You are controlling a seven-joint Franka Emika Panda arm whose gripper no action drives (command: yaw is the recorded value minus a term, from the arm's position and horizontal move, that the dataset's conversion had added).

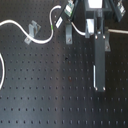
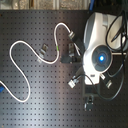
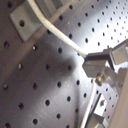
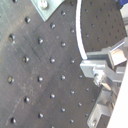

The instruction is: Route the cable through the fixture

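Note:
The white cable [image 1: 14, 22] runs from the first exterior view's left across a small metal fixture [image 1: 34, 28], dips, then rises past its green band [image 1: 54, 28]. In the second exterior view the cable [image 2: 17, 45] loops past the fixture [image 2: 45, 49] and the green band [image 2: 57, 48]. No red band shows. My gripper [image 1: 67, 31] stands well to the right of the green band and also shows in the second exterior view [image 2: 67, 54]. In both wrist views the cable [image 3: 55, 31] [image 4: 79, 35] runs into the metal fingers [image 3: 102, 60] [image 4: 95, 67], which look shut on it. The fixture [image 3: 27, 22] [image 4: 47, 6] lies close by.
Everything sits on a black perforated board [image 1: 45, 90]. A long rigid black bar [image 1: 100, 62] lies at the first exterior view's right. The arm's body with a blue light [image 2: 102, 57] and black hoses fills the second exterior view's right. Small clamps [image 2: 89, 105] lie below it.

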